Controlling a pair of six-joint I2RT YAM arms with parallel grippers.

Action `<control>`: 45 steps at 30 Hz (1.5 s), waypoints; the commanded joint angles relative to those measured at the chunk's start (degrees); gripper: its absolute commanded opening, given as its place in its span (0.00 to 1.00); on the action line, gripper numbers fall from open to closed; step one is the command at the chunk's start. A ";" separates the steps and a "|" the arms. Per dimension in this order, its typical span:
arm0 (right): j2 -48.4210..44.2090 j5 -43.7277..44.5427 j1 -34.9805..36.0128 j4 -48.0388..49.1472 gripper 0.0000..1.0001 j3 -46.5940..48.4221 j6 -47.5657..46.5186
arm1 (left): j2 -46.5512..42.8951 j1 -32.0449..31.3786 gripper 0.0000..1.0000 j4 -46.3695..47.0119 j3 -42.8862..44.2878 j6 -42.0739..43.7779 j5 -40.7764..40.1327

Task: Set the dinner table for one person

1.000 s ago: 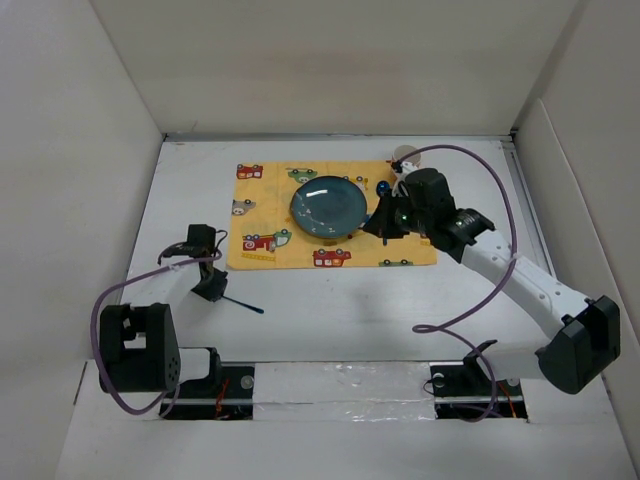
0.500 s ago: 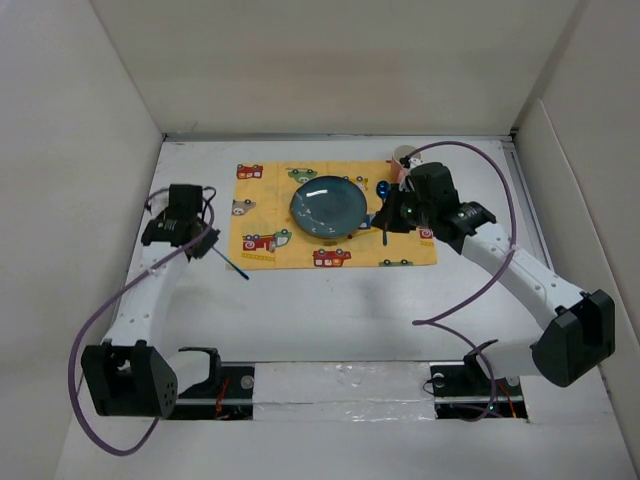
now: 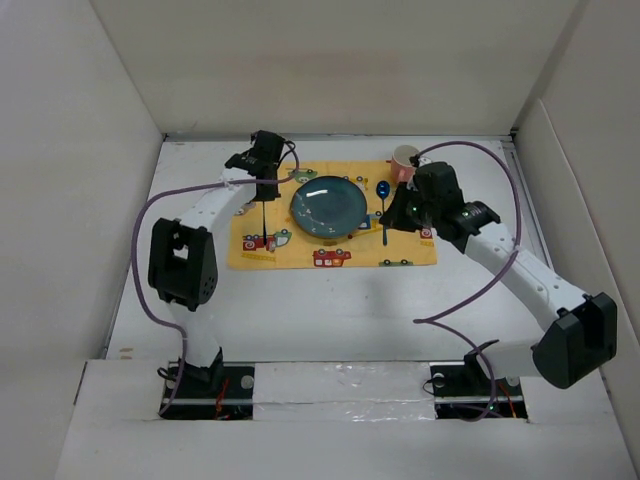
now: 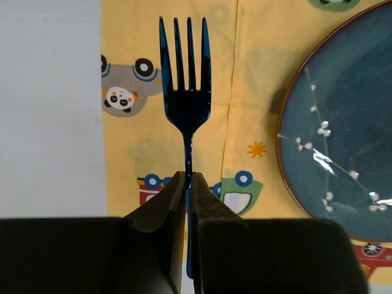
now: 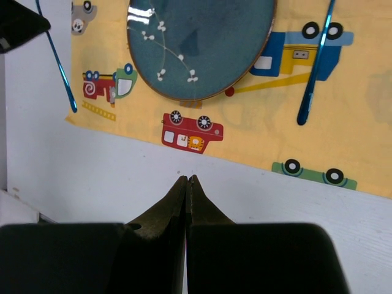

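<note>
Your left gripper (image 4: 189, 179) pinching the blue fork (image 4: 185, 101), tines over the placemat (image 4: 245, 79) beside the plate (image 4: 346, 135), your right gripper (image 5: 187, 181) closed, empty.

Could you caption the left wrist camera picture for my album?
Left gripper pinches a blue fork by its handle over the yellow car-print placemat, beside the blue plate.

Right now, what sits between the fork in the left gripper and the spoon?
The blue plate, on the yellow placemat, sits between the fork and the spoon. The top external view shows it.
</note>
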 commanded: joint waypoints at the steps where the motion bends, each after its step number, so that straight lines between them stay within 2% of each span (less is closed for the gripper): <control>1: -2.90 3.27 -1.84 -1.23 0.03 -0.10 0.44 | 0.45 0.63 0.00 3.12 2.49 4.76 0.50; 6: -2.99 3.71 -3.69 -2.02 0.05 -1.86 0.44 | 4.50 0.63 0.00 6.12 2.93 4.15 2.52; 16: -2.64 5.30 -5.27 -3.78 0.07 -3.00 -0.09 | 12.67 0.63 0.00 4.72 8.37 1.95 2.17; 33: -0.97 4.77 -6.94 -4.13 0.14 -2.04 -1.23 | 18.21 1.77 0.00 4.63 8.03 2.65 5.07; 36: -0.79 4.51 -7.56 -5.62 0.17 0.42 -2.11 | 18.04 1.77 0.07 3.93 8.64 2.22 3.93; 39: -0.97 4.15 -7.56 -7.03 0.22 3.23 -2.46 | 16.99 1.77 0.19 3.31 9.08 1.52 3.05; 40: -1.05 3.89 -7.56 -7.12 0.23 3.94 -2.55 | 15.85 1.77 0.27 3.22 9.08 1.34 3.05; 42: -1.41 3.02 -7.56 -7.03 0.26 5.78 -2.37 | 14.35 1.77 0.35 3.05 9.34 0.72 2.61; 43: -1.67 2.66 -7.56 -7.03 0.27 6.49 -2.29 | 12.87 1.77 0.43 2.70 9.78 0.55 2.61; 45: -1.76 1.35 -7.56 -7.64 0.32 8.94 -2.29 | 11.02 1.77 0.50 1.38 11.70 0.37 2.43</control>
